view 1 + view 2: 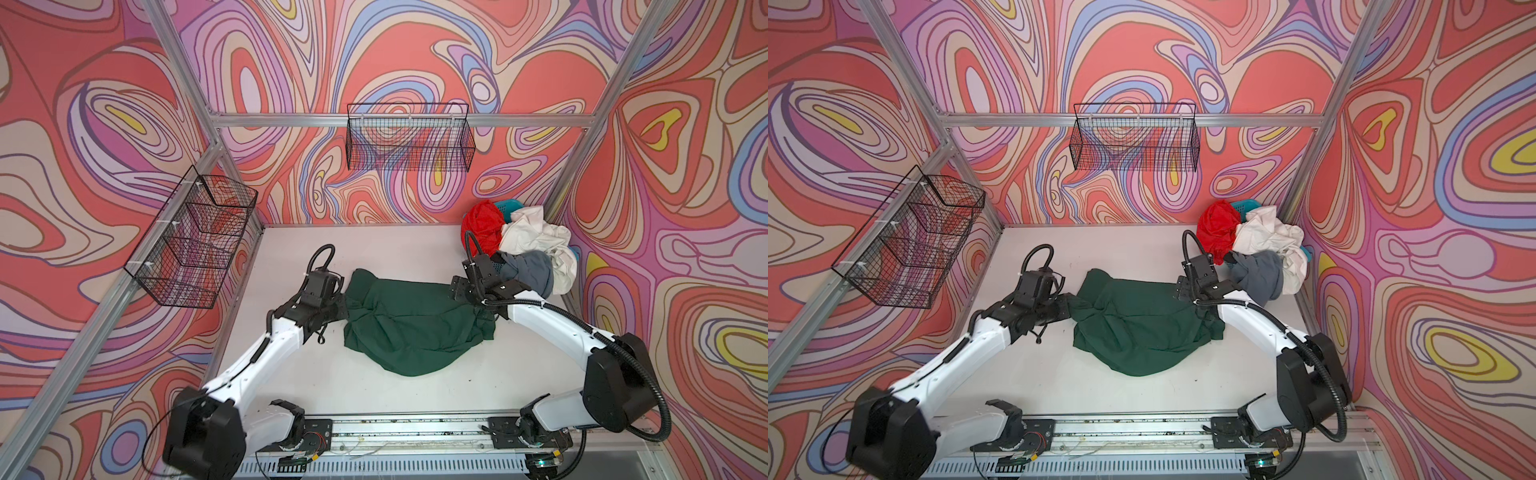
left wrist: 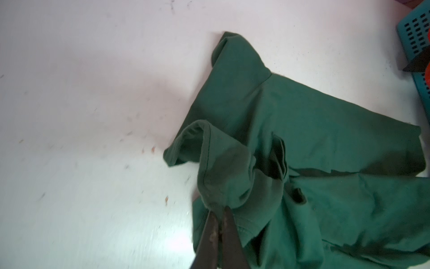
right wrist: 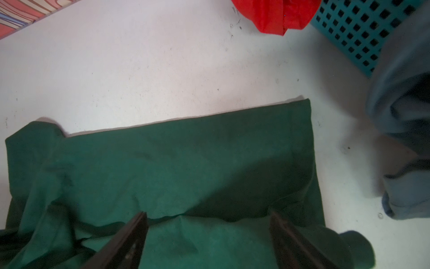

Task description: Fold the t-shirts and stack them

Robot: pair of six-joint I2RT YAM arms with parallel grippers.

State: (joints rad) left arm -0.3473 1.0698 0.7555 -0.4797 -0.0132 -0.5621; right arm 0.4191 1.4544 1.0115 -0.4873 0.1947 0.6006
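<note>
Crumpled dark green cloth t-shirt [image 1: 415,328] sprawls on the white bench [image 1: 374,249] — left pincer [image 2: 218,209] clenched on a bunched fold. Meanwhile the right pincer [image 3: 207,214] gapes wide over its smoother side.

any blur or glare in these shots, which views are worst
Left wrist view: bright glare on the table beside the left pincer, with streaky blur there; the green shirt is fairly sharp. Right wrist view: the grey-blue shirt is soft, out of focus. Both top views: evenly lit, sharp.
</note>
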